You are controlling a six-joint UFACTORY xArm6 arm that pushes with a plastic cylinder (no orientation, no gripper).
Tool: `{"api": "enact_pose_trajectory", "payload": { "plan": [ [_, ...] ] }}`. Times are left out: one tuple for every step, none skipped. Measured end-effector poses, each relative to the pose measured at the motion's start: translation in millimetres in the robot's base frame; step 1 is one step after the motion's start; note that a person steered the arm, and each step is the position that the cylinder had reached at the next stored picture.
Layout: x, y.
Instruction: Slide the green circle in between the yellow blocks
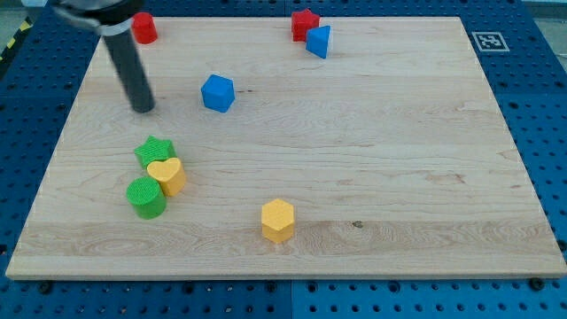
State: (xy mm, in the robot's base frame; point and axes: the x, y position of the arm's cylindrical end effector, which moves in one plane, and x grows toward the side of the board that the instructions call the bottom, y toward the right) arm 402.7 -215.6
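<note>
The green circle (146,197) sits at the view's lower left, touching the yellow heart (166,175) on its upper right. A green star (155,151) touches the heart from above. The yellow hexagon (277,220) stands alone toward the view's bottom middle, well to the right of the circle. My tip (143,108) rests on the board at the view's upper left, above the green star and apart from all blocks.
A blue cube (217,92) lies right of my tip. A red cylinder (144,28) is at the top left. A red star (305,24) and a blue triangle (319,42) touch at the top middle. The wooden board (399,177) has blue pegboard around it.
</note>
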Motion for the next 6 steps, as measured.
{"api": "enact_pose_trajectory", "payload": {
  "plan": [
    [59, -32],
    [140, -6],
    [160, 10],
    [153, 21],
    [147, 69],
    [152, 117]
  ]
}}
